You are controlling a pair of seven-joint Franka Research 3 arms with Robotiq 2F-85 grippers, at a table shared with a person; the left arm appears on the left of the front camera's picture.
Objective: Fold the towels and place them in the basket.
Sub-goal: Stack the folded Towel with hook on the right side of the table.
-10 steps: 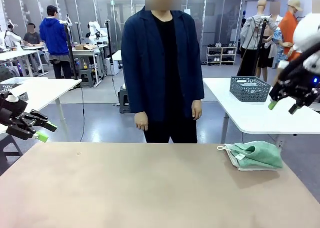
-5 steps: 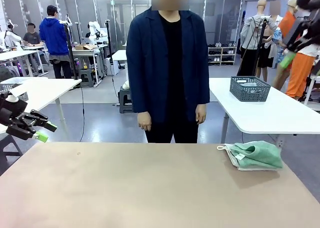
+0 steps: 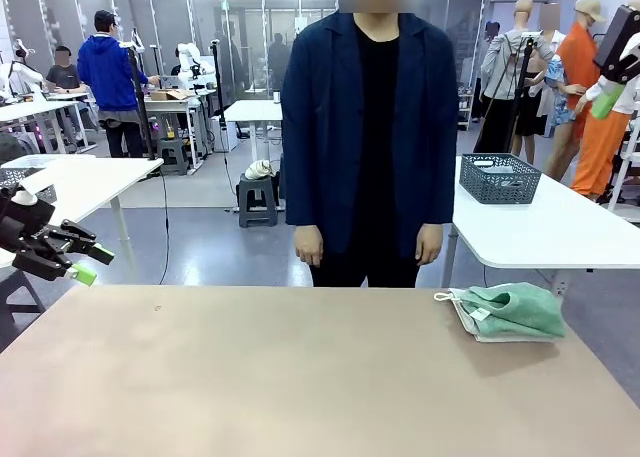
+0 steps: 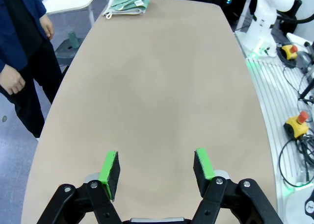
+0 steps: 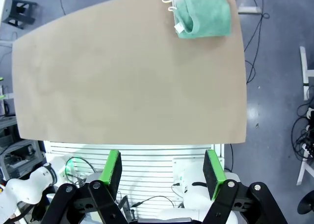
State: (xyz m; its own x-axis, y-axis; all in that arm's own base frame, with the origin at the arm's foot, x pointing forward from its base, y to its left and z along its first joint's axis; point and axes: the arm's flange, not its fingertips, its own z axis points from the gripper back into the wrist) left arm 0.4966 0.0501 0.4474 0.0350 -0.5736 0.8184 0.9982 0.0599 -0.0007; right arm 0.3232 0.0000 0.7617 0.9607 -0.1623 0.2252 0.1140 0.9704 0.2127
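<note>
Table point(image 3: 250, 377) lay bare across left, middle and near edge; open passage for either arm there. Sole obstacle on it: towels point(image 3: 508, 312), green stacked on cream, at far right corner, near the edge. Person point(image 3: 370, 137) stood at far side, centre, hands hanging above the far edge, off the surface. Left gripper point(image 3: 88, 260) hung off the table's left side, jaws apart, holding nothing. Right gripper point(image 5: 162, 172) sat high above, jaws apart, whole tabletop beneath it.

Left gripper point(image 3: 88, 261): black two-finger gripper with green pads, low at nine o'clock, jaws apart, empty.
Right gripper point(image 5: 163, 171): matching black gripper, raised high at two o'clock, jaws apart, empty.
</note>
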